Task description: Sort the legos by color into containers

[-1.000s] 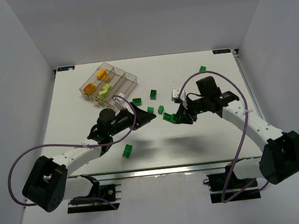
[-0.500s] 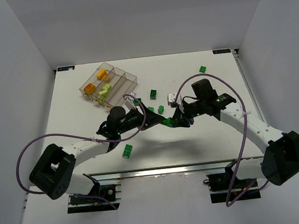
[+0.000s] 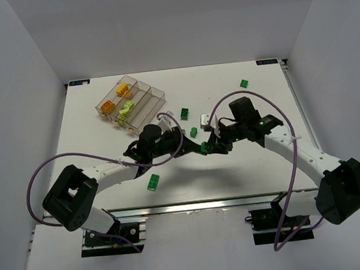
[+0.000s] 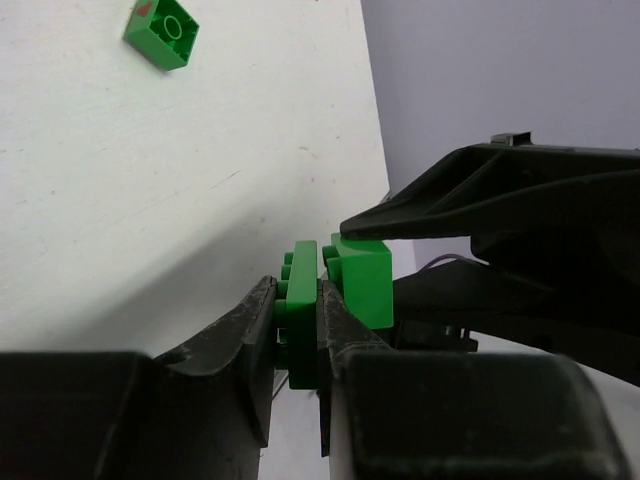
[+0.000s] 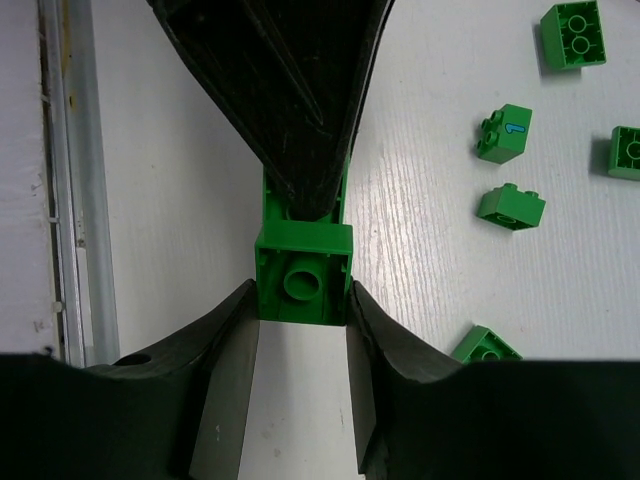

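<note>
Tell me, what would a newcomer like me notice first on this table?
Mid-table the two arms meet nose to nose, the left jaws and the right jaws both shut on two green bricks pressed together. At the far left a clear tray holds orange bricks and lime bricks. Loose green bricks lie scattered around the arms.

— What's sitting on the bench on your feed?
— I see the clear tray far left, set at an angle. Loose on the white top are a front green brick, a far-right green brick, a middle green brick, and a smaller green brick just nearer me.
</note>
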You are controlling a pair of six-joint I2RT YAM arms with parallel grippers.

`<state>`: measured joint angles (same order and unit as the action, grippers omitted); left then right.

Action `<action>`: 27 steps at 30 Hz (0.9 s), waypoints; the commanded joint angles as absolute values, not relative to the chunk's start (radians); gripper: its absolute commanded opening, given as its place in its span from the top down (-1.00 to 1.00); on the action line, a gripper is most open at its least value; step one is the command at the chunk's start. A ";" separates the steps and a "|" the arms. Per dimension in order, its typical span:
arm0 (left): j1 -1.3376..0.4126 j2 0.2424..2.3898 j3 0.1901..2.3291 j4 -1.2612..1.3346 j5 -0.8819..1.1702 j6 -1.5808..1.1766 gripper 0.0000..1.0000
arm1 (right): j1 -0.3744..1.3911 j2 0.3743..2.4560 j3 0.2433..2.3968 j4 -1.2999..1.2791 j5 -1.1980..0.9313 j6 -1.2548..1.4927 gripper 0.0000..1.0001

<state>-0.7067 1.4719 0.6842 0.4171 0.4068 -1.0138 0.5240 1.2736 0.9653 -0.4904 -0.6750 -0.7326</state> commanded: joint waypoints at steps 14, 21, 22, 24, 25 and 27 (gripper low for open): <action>-0.548 1.394 0.965 -0.255 0.019 -0.672 1.00 | 0.529 1.224 0.933 -0.434 -0.609 -0.707 1.00; -0.416 1.517 1.236 -0.425 -0.274 -0.496 1.00 | 0.529 1.212 0.923 -0.428 -0.600 -0.699 1.00; -0.407 1.540 1.265 -0.436 -0.294 -0.465 1.00 | 0.529 1.212 0.919 -0.428 -0.600 -0.699 1.00; -0.388 1.594 1.362 -0.475 -0.319 -0.437 1.00 | 0.529 1.207 0.917 -0.426 -0.598 -0.698 1.00; -0.376 1.647 1.421 -0.486 -0.349 -0.414 1.00 | 0.529 1.204 0.914 -0.426 -0.598 -0.696 1.00; -0.362 1.701 1.477 -0.518 -0.370 -0.390 1.00 | 0.529 1.201 0.914 -0.425 -0.597 -0.696 1.00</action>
